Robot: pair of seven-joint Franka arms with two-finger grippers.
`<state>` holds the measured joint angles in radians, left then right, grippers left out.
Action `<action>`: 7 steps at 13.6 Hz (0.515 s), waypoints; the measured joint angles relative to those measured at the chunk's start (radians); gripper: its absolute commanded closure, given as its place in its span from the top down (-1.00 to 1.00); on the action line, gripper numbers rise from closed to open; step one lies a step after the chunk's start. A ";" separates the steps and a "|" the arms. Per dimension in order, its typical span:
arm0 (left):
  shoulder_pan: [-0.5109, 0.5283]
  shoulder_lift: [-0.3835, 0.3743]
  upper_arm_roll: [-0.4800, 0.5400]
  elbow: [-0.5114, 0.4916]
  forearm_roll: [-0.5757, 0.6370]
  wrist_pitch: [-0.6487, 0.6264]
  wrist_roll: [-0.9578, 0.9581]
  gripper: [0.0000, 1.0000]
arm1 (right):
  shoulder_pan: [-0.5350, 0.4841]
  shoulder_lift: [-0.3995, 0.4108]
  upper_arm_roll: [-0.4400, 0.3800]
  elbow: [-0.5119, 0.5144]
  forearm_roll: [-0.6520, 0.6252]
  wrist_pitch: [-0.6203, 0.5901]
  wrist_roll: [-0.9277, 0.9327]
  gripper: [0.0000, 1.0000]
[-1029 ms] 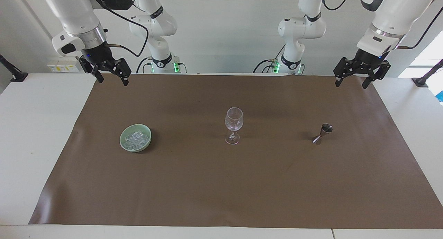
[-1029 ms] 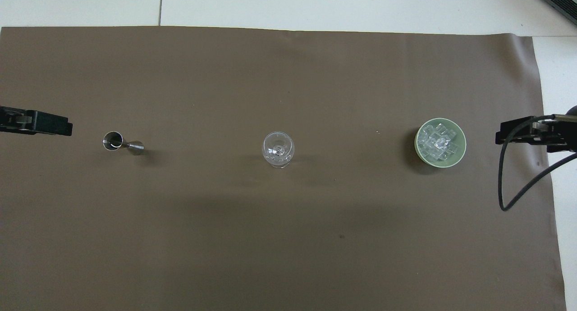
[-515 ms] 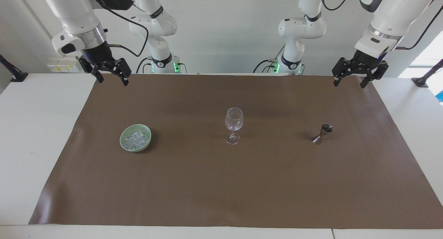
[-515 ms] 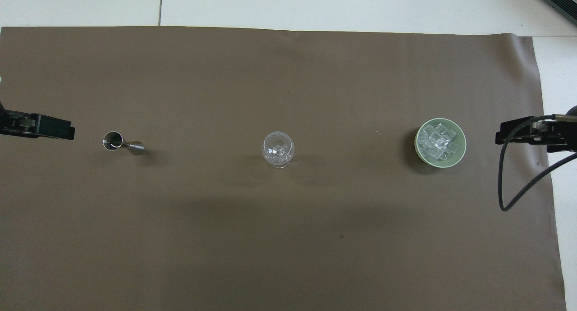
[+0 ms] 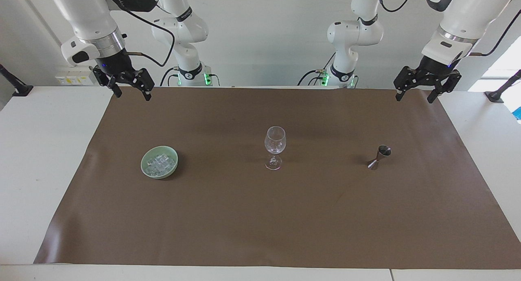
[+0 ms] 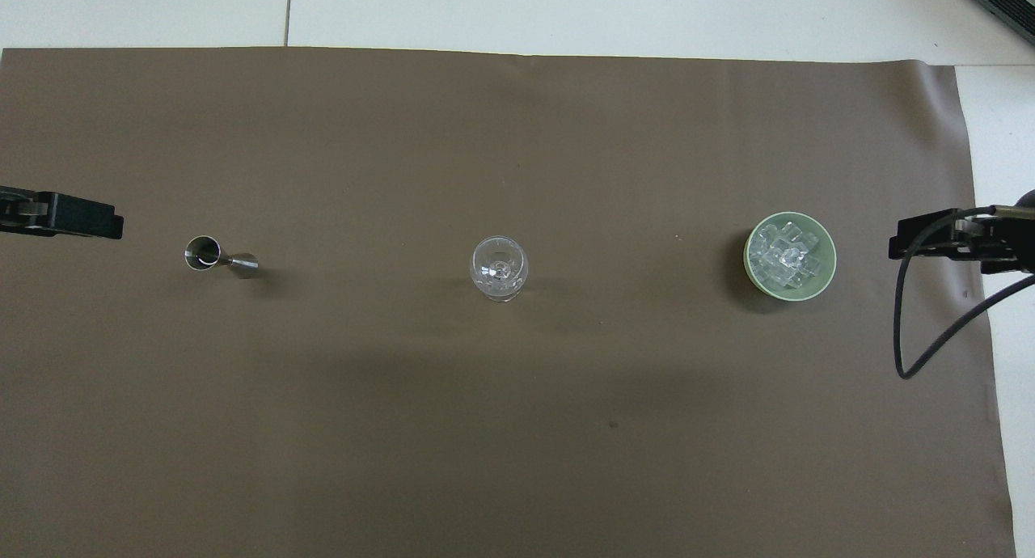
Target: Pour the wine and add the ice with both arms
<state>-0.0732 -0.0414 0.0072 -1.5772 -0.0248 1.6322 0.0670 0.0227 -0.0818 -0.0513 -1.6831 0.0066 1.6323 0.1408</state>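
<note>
Ice [image 5: 160,164] heaped in green bowl [image 5: 147,170]; left claw [image 5: 415,96], right claw [image 5: 132,94] both open, empty, over mat corners.

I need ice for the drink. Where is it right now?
The ice sits in the green bowl on the brown mat, toward the right arm's end of the table, level with the wine glass at the mat's middle.

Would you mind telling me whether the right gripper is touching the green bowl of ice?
Apart. The facing view shows the right gripper raised, open and empty, with bare brown mat between it and the green bowl holding the ice.
</note>
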 measured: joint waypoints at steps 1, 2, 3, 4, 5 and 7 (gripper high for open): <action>0.000 0.013 0.000 0.013 0.000 0.000 0.000 1.00 | 0.000 0.000 0.000 0.000 0.000 0.000 0.000 1.00; 0.000 0.026 0.000 0.021 0.000 0.000 0.000 1.00 | 0.000 0.000 0.000 0.000 0.000 0.000 0.000 1.00; 0.000 0.037 0.000 0.026 0.000 -0.001 0.000 1.00 | 0.000 0.000 0.000 0.000 0.000 0.000 0.000 1.00; 0.000 0.046 0.001 0.030 0.000 -0.007 0.000 1.00 | 0.000 0.000 0.000 0.000 0.000 0.000 0.000 1.00; 0.000 0.052 0.001 0.034 0.000 -0.020 0.000 1.00 | 0.000 0.000 0.000 0.000 0.000 0.000 0.000 1.00; 0.000 0.055 0.001 0.041 0.000 -0.035 0.000 1.00 | 0.000 0.000 0.000 0.000 0.000 0.000 0.000 1.00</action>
<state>-0.0736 0.0138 0.0079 -1.5360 -0.0247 1.5974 0.0670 0.0227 -0.0818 -0.0513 -1.6831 0.0066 1.6323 0.1408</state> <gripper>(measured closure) 0.000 0.000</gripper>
